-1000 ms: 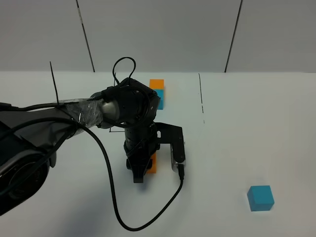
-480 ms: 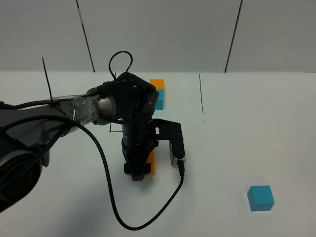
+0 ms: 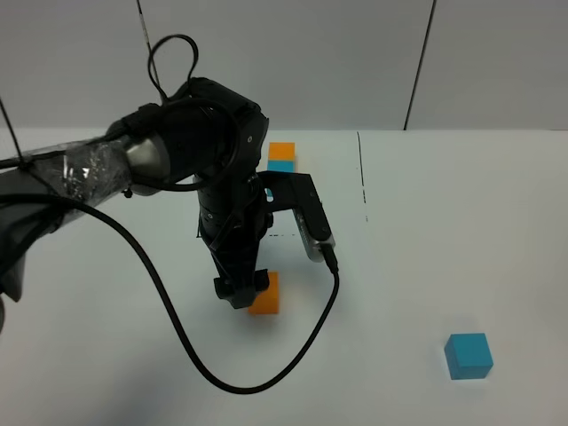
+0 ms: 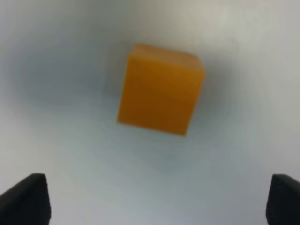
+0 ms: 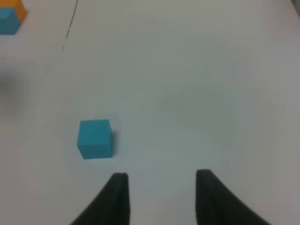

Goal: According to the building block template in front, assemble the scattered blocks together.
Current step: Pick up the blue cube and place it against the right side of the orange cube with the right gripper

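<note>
Left tool [image 3: 240,291] hangs just over the orange cube [image 3: 265,295], jaws spread wide in the wrist view and gripping nothing; the cube sits free on the white bench [image 3: 417,231]. Right tool [image 5: 161,197] is released too and empty, with the cyan cube [image 5: 95,138] lying near it. The building block template [image 3: 281,157] stands at the far side, partly behind the left arm.

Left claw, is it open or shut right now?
Open. In the left wrist view the left claw shows its fingertips wide apart, with the orange cube lying clear of both.
</note>
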You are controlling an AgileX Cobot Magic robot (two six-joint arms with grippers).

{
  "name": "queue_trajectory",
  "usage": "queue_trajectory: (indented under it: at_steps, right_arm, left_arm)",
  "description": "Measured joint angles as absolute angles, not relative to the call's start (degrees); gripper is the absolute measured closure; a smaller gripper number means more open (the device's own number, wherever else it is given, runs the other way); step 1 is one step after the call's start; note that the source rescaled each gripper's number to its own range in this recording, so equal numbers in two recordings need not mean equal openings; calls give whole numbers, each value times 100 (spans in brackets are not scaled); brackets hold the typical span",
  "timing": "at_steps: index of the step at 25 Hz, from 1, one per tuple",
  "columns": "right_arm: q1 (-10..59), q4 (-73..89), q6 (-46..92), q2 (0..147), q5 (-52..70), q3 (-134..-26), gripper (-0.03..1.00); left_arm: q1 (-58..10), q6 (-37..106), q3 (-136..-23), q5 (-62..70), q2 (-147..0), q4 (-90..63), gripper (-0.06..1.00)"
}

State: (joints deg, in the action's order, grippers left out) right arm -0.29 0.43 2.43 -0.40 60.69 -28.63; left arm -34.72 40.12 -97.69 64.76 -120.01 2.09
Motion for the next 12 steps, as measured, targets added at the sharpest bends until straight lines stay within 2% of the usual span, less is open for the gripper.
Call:
queue_trajectory:
  at_steps: [6,12]
  right_arm:
    - [-29,43,243,-40,6069,-2863,97]
    - [-29,43,243,-40,6069,-2863,97]
  left_arm:
    - [-3158,2639,-9769,6340,-11157,384,1]
    - [-1968,1546,-9266,6577,-10162,430,4]
